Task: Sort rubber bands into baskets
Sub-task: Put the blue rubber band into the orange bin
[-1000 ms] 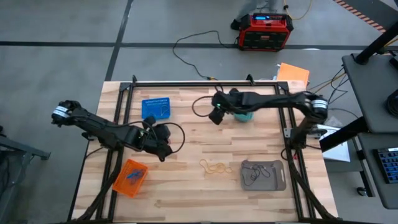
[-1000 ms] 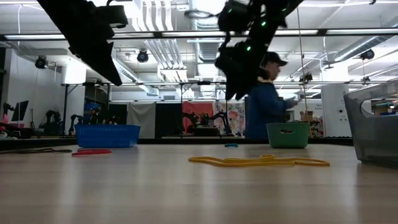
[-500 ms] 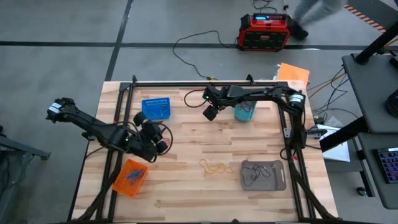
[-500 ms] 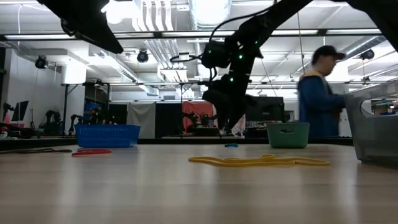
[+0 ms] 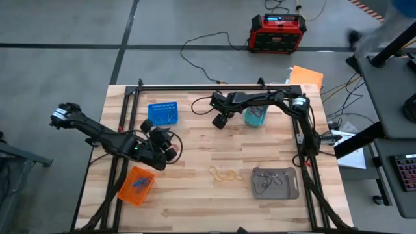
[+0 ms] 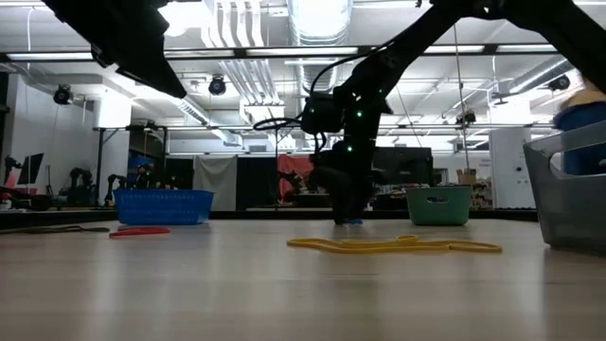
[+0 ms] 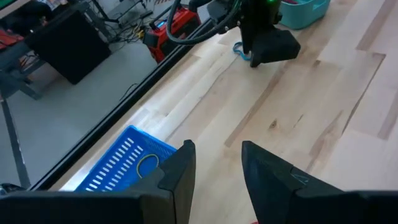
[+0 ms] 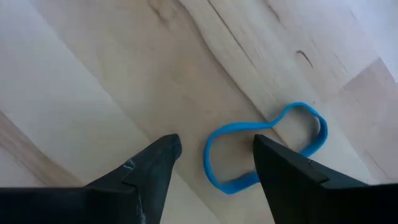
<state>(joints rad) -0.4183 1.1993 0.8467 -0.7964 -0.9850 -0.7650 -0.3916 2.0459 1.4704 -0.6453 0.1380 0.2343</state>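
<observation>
On the desk [image 5: 195,195], the right end effector [image 5: 220,123] sits low at about twelve o'clock from the desk's centre, just at nine o'clock of the teal basket [image 5: 255,117]. In the right wrist view its two dark fingers [image 8: 151,172] stand apart, with a blue rubber band [image 8: 264,147] lying flat on the wood between and just beyond their tips, one finger overlapping the loop's near edge. The low view shows this end effector [image 6: 345,216] reaching right down to the desk surface, a small blue spot [image 6: 353,222] at its foot. The left wrist view sees the same band [image 7: 239,50] beside the right arm's dark tip.

The left end effector [image 5: 170,153] hangs above the desk at about nine o'clock from centre, between the blue basket [image 5: 162,113] at its twelve o'clock and the orange basket [image 5: 136,185] at its seven o'clock. Its fingers [image 7: 180,171] are parted with nothing between them, and the blue basket [image 7: 127,163] with a yellow-tan loop [image 7: 147,163] inside lies just ahead of them.

A tangle of yellow-tan rubber bands [image 5: 224,174] lies loose on the wood at about six o'clock from centre, seen as a flat yellow strand [image 6: 393,245] in the low view. The grey basket [image 5: 275,182] sits at four o'clock, holding thin dark loops. The orange basket holds blue bands. A red-and-black box [image 5: 277,32] stands on the floor beyond the desk at twelve o'clock.
</observation>
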